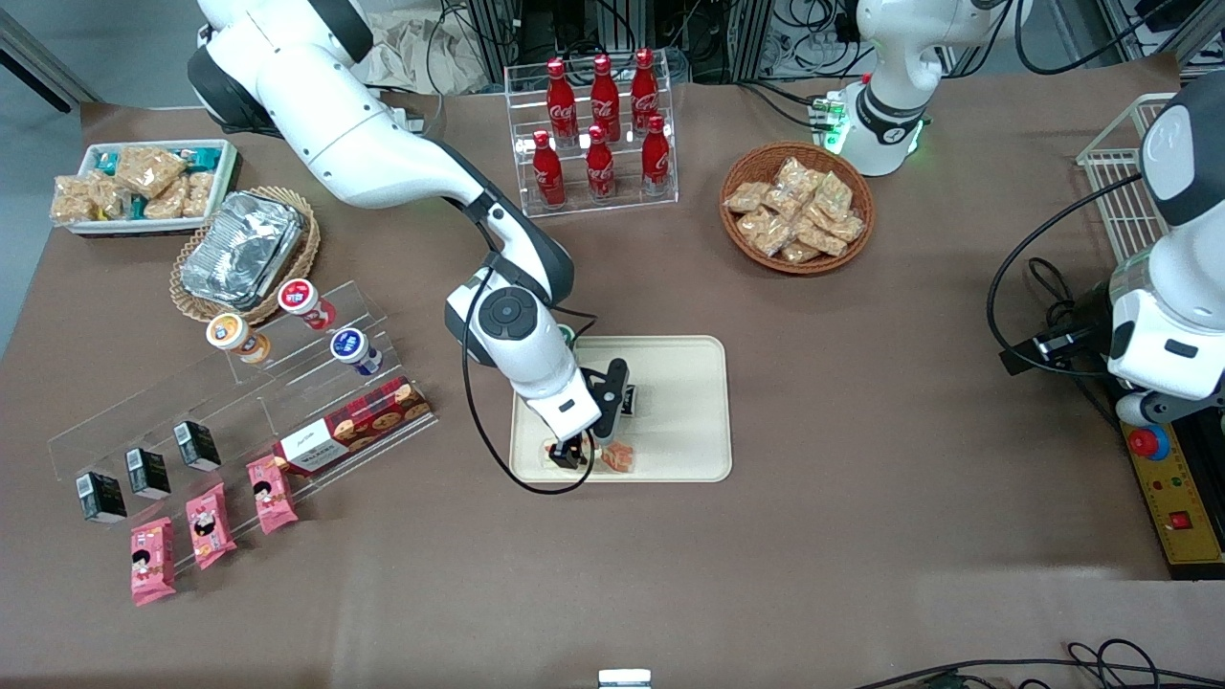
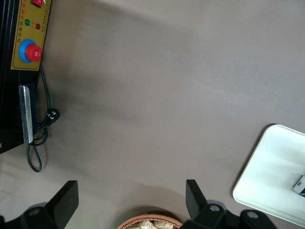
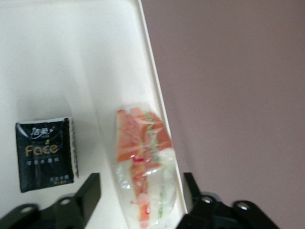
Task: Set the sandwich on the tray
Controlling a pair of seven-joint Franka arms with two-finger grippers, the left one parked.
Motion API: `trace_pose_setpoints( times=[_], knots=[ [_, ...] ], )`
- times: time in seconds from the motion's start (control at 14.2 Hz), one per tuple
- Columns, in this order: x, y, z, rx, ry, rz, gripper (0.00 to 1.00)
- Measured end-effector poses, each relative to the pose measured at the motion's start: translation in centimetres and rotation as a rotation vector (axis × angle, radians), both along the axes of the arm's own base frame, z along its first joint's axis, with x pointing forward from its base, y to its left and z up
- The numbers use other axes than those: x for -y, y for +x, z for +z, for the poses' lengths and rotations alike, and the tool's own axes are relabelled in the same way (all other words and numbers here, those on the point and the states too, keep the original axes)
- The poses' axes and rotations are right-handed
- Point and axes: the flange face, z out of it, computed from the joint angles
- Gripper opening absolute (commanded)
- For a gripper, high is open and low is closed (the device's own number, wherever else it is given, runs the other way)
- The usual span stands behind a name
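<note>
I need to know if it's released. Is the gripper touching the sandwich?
Apart. The right wrist view shows the gripper open over the tray, its fingers straddling the sandwich with bare tray between.

Six red cola bottles (image 1: 601,129) stand in a clear rack. A round basket (image 1: 797,208) holds snack bags (toward the parked arm's end). Pink packets (image 1: 209,524) lie on a clear stepped rack. A red cookie box (image 1: 354,437) sits near them.

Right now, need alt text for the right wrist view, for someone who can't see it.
The plastic-wrapped sandwich lies on the cream tray, against its rim, between the open fingers of the gripper. A small black packet printed "Face" sits beside it on the tray, and the brown table shows past the rim.
</note>
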Motion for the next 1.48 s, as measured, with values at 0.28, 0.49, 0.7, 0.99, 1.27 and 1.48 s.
trace_pose_setpoints(
  times=[0.28,0.49,0.7,0.99,1.27,1.48],
  knots=[
    [1.5,1.8,4.2,-0.002,0.062,-0.084,0.98],
    [5.8,3.4,9.9,-0.09,0.085,-0.199,0.98],
    [10.8,3.5,16.3,-0.19,0.082,-0.335,0.98],
    [17.8,2.4,24.1,-0.263,0.058,-0.576,0.98],
    [24.7,0.9,30.8,-0.27,0.07,-0.838,0.98],
    [30.4,0.0,34.8,-0.246,0.086,-0.996,0.98]
  ],
)
